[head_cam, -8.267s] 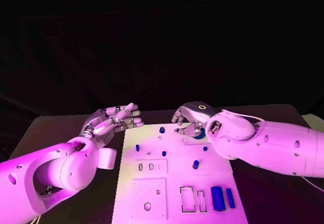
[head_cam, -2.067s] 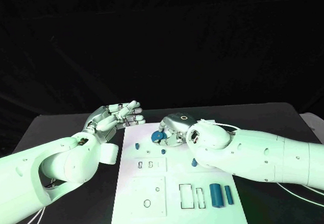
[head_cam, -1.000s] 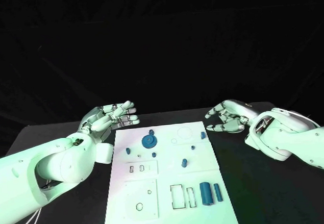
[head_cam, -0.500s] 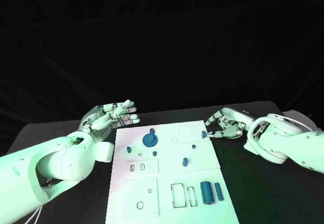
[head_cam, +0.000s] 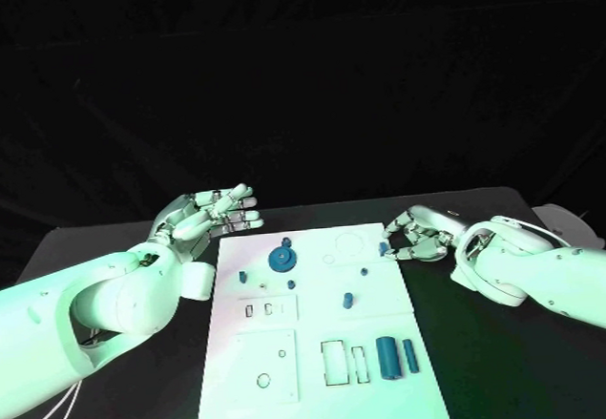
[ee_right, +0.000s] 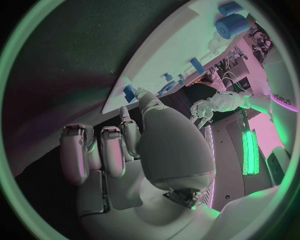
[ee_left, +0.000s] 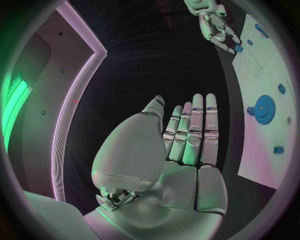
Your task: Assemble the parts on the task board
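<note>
The white task board (head_cam: 315, 400) lies lengthwise in the middle of the black table. A blue gear (head_cam: 280, 260) sits near its far left, also seen as the gear (ee_left: 264, 108) in the left wrist view. My right hand (head_cam: 415, 233) hovers at the board's far right edge, its thumb tip close to a small blue part (head_cam: 384, 249), the same part (ee_right: 130, 93) in the right wrist view; I see nothing held. My left hand (head_cam: 210, 215) is raised off the board's far left corner, its fingers (ee_left: 195, 127) straight and empty.
Small blue pegs (head_cam: 348, 300) are scattered over the board's middle. Two blue cylinders (head_cam: 387, 356) lie at the near right beside rectangular slots (head_cam: 333, 360). A pale object (head_cam: 559, 218) lies at the table's right edge.
Earlier my right hand was over the board at the gear; it let go, swung out right, and is now at the board's right edge. The left hand stays put.
</note>
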Controlling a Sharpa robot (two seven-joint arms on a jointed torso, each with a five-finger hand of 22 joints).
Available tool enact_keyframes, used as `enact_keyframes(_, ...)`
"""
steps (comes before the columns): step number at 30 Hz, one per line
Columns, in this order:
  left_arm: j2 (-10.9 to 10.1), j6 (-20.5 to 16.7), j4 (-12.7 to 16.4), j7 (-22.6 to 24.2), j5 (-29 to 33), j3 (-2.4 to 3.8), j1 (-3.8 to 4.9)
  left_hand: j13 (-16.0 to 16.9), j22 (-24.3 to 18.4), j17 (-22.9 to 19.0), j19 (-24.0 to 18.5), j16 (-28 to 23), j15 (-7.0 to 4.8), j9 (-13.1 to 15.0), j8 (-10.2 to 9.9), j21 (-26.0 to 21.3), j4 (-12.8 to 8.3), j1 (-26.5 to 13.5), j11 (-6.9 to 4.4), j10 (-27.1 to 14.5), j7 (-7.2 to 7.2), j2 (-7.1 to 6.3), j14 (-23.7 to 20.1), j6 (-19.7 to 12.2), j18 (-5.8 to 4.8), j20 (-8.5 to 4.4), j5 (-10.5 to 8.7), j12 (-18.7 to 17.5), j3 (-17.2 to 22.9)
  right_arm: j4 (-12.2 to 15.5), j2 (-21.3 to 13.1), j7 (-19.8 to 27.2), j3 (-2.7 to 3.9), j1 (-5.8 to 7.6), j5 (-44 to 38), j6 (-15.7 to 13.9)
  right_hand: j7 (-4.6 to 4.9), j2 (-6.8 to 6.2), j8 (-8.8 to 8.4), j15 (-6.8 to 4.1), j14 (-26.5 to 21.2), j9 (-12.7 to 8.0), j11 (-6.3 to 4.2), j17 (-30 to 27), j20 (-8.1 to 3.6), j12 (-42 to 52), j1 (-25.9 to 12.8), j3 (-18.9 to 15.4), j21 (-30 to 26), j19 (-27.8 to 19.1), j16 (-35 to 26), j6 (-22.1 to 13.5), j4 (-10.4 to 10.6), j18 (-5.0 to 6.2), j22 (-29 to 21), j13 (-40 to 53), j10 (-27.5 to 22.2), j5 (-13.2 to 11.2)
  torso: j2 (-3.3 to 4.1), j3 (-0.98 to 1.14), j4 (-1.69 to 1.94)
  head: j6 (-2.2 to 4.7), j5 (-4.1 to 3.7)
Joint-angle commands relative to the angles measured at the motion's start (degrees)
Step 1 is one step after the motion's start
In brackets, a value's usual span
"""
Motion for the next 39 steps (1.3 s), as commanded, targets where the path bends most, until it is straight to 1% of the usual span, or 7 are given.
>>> enact_keyframes(1, 0.03, 1.01, 0.09, 0.30, 0.08, 0.04, 0.05, -0.08, -0.09, 0.05, -0.15, -0.20, 0.33, -0.06, -0.19, -0.21, -0.14, 0.51, 0.30, -0.24, 0.28, 0.01, -0.19, -0.24, 0.26, 0.37, -0.22, -0.38, -0.25, -0.41, 0.44, 0.33, 0.01, -0.09, 0.26, 0.92, -0.10, 0.62, 0.11, 0.24, 4.70, -0.08, -0.14, 9.94, 0.22, 0.38, 0.20, 0.35, 0.32, 0.42, 0.31, 0.54, -0.19, 0.80, 8.70, 3.14, 0.56, -0.33, 0.00, 0.04, 0.04, -0.01, 0.02)
enact_keyframes(6, -0.02, 0.99, 0.09, 0.28, 0.08, 0.04, 0.05, -0.08, -0.09, 0.05, -0.15, -0.20, 0.33, -0.06, -0.19, -0.21, -0.14, 0.51, 0.30, -0.24, 0.28, 0.01, -0.19, -0.24, 0.26, 0.37, -0.22, -0.38, -0.25, -0.89, 0.93, 0.16, 0.01, -0.12, 0.37, 0.90, -0.24, 1.08, 0.43, 0.15, 4.74, -0.03, -0.27, 10.07, 0.17, 0.67, 0.35, 0.60, 0.45, 0.58, 0.37, 1.28, -0.27, 0.75, 8.87, 3.43, 0.88, -0.59, 0.00, 0.06, -0.06, -0.14, 0.26)
enact_keyframes(11, -0.05, 1.00, 0.12, 0.25, 0.08, 0.04, 0.05, -0.08, -0.09, 0.05, -0.15, -0.20, 0.33, -0.06, -0.19, -0.21, -0.14, 0.51, 0.30, -0.24, 0.28, 0.01, -0.19, -0.24, 0.26, 0.37, -0.22, -0.38, -0.25, -1.41, 1.33, 0.03, 0.01, -0.15, 0.59, 1.01, -0.35, 1.40, 0.62, 0.08, 4.80, -0.02, -0.36, 10.29, 0.12, 0.95, 0.47, 0.81, 0.61, 0.75, 0.47, 1.74, -0.34, 0.70, 9.06, 3.73, 1.17, -0.84, 0.04, 0.06, -0.03, -0.11, 0.26)
enact_keyframes(21, -0.10, 1.00, 0.11, 0.23, 0.08, 0.04, 0.05, -0.08, -0.09, 0.05, -0.15, -0.20, 0.33, -0.06, -0.19, -0.21, -0.14, 0.51, 0.30, -0.24, 0.28, 0.01, -0.19, -0.24, 0.26, 0.37, -0.22, -0.38, -0.25, -1.92, 2.01, 0.03, 0.01, -0.41, 0.69, 1.74, -0.62, 1.72, 0.99, -0.10, 4.89, 0.00, -0.59, 10.62, -0.02, 1.40, 0.70, 1.12, 0.90, 1.05, 0.62, 2.64, -0.58, 0.60, 9.40, 4.18, 1.65, -1.32, 0.00, 0.09, -0.02, -0.35, 0.54)
enact_keyframes(32, -0.16, 0.97, 0.13, 0.18, 0.08, 0.04, 0.05, -0.08, -0.12, 0.10, -0.16, -0.30, 0.35, -0.06, -0.26, -0.22, -0.23, 0.62, 0.34, -0.30, 0.33, 0.04, -0.21, -0.28, 0.27, 0.38, -0.21, -0.46, -0.25, -2.11, 2.19, -0.16, 0.01, -0.52, 0.66, 2.46, -0.81, 1.97, 1.21, -0.25, 4.93, 0.00, -0.76, 10.80, -0.15, 1.69, 0.84, 1.37, 1.08, 1.24, 0.71, 3.24, -0.76, 0.54, 9.61, 4.49, 1.98, -1.76, 0.00, 0.11, -0.02, -0.50, 0.54)
enact_keyframes(36, -0.16, 0.97, 0.14, 0.17, 0.08, 0.04, 0.05, -0.08, -0.12, 0.10, -0.16, -0.30, 0.35, -0.06, -0.26, -0.22, -0.23, 0.62, 0.34, -0.30, 0.33, 0.04, -0.21, -0.28, 0.27, 0.38, -0.21, -0.46, -0.25, -2.13, 2.22, -0.18, 0.01, -0.52, 0.62, 2.43, -1.12, 2.32, 1.57, -0.42, 4.95, 0.05, -1.00, 10.88, -0.28, 1.87, 0.88, 1.63, 1.17, 1.35, 0.74, 4.02, -0.84, 0.51, 9.74, 4.68, 2.19, -2.03, 0.00, 0.13, -0.01, -0.51, 0.54)
enact_keyframes(39, -0.17, 0.96, 0.12, 0.16, 0.08, 0.04, 0.05, -0.08, -0.12, 0.10, -0.16, -0.30, 0.35, -0.06, -0.26, -0.22, -0.23, 0.62, 0.34, -0.30, 0.33, 0.04, -0.21, -0.28, 0.27, 0.38, -0.21, -0.46, -0.25, -2.14, 2.24, -0.10, 0.01, -0.52, 0.61, 2.16, -1.67, 2.82, 2.31, -0.76, 4.98, 0.26, -1.45, 10.97, -0.52, 2.18, 0.94, 1.96, 1.34, 1.52, 0.78, 5.37, -0.93, 0.45, 9.94, 5.01, 2.54, -2.20, -0.01, 0.13, -0.01, -0.54, 0.56)
